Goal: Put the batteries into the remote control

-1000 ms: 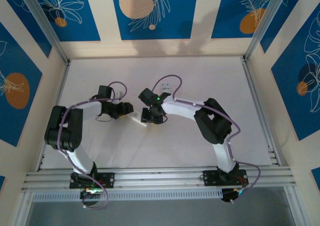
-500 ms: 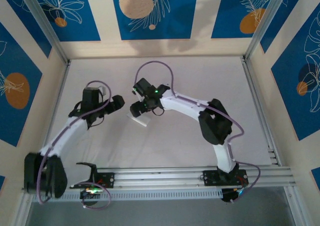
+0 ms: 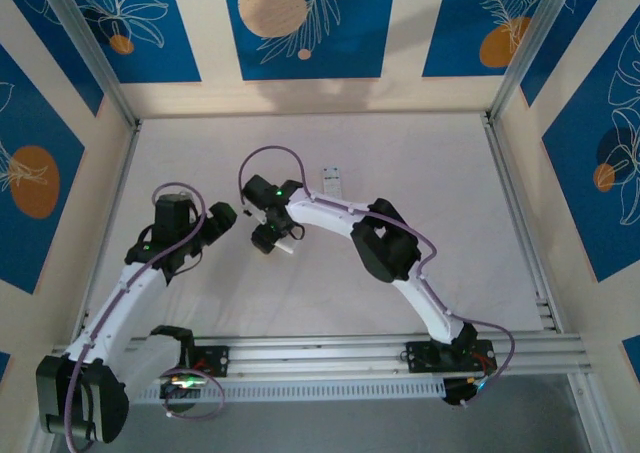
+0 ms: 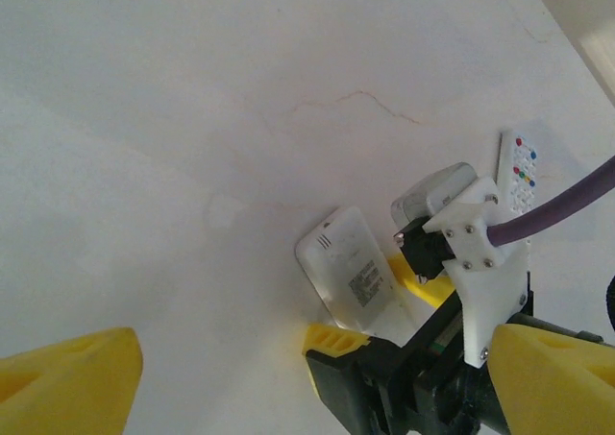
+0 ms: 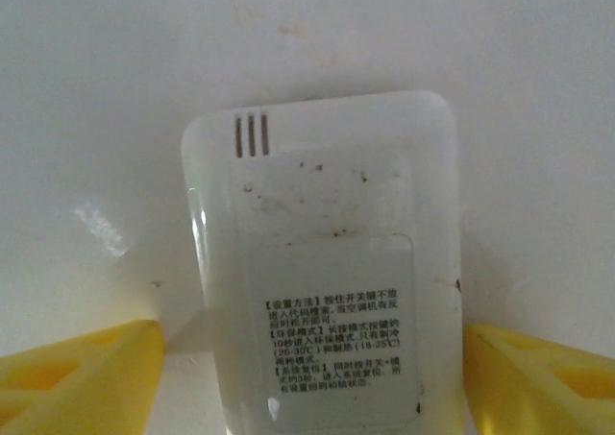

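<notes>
Right wrist camera is showing my right pincer point(image 5: 314, 344) standing wide, its yellow fingers point(image 5: 77, 377) straddling the white remote point(image 5: 327, 262) without clamping it. A gap is showing on one side, and the other finger is sitting just beside the casing. The white remote is lying back-up on the table point(image 5: 404, 32) with its label facing me. Its battery cover is looking shut, so I cannot tell whether the batteries are sitting inside.

My left pincer point(image 3: 224, 216) is also hanging open, holding nothing, left of the white remote and apart from it. A second remote point(image 3: 331, 179) is lying beyond the white remote.

I am judging this as the lead-up to a grip on the casing. The next move is calling for the closing of my right pincer on the remote.

A second ago both pincers were crowding the white remote. Now the left arm is drawn back from it, and mine is sitting squarely over it.
</notes>
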Action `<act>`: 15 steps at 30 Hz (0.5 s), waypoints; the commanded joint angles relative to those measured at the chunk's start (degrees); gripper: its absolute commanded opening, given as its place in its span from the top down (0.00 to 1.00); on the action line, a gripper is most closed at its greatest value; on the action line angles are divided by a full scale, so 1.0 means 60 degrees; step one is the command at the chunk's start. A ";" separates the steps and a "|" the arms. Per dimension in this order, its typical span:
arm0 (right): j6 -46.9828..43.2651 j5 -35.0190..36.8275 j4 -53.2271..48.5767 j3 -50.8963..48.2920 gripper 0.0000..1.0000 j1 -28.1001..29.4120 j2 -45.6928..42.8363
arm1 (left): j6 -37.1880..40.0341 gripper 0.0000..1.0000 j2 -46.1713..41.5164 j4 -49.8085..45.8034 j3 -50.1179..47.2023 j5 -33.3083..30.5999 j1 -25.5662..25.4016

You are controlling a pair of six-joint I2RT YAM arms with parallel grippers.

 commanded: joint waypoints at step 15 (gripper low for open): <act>0.0428 -0.3183 0.1239 -0.1525 0.57 -0.0490 -0.2616 | -0.0776 0.23 0.0599 -0.0588 0.1049 0.3037 0.0493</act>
